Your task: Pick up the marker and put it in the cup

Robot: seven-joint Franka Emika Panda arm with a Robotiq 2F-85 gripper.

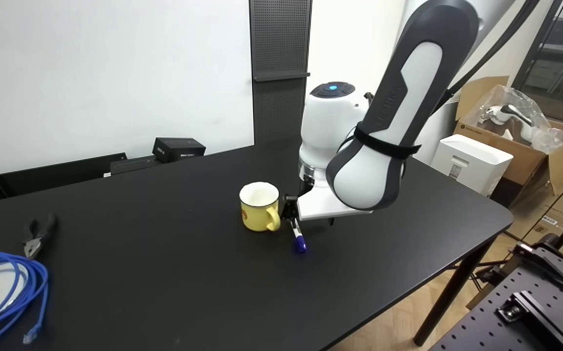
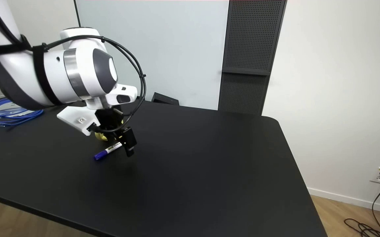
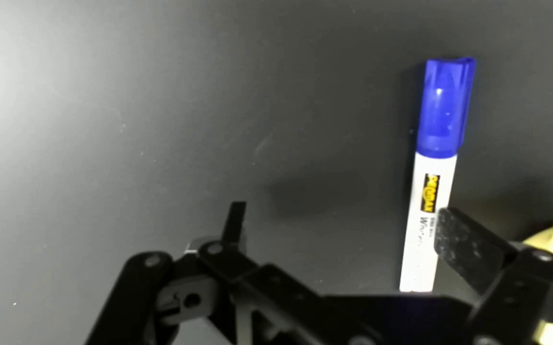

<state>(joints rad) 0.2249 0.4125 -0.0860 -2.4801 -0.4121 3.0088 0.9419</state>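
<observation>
A white wall (image 1: 106, 73) backs the black table (image 1: 174, 282), whose rounded corner is at the right in an exterior view. Well in from that corner the cup (image 1: 257, 214) stands upright, the marker (image 3: 441, 110) lying just beside it. Low over the table, the gripper (image 3: 338, 223) has its jaws spread, the marker between them, nearer the cup-side jaw, contact unclear. Cable (image 1: 39, 278) and pliers (image 1: 33, 247) lie far from that corner.

Marker (image 3: 433, 175) on table (image 1: 154, 273), near cup (image 1: 256, 214)
</observation>
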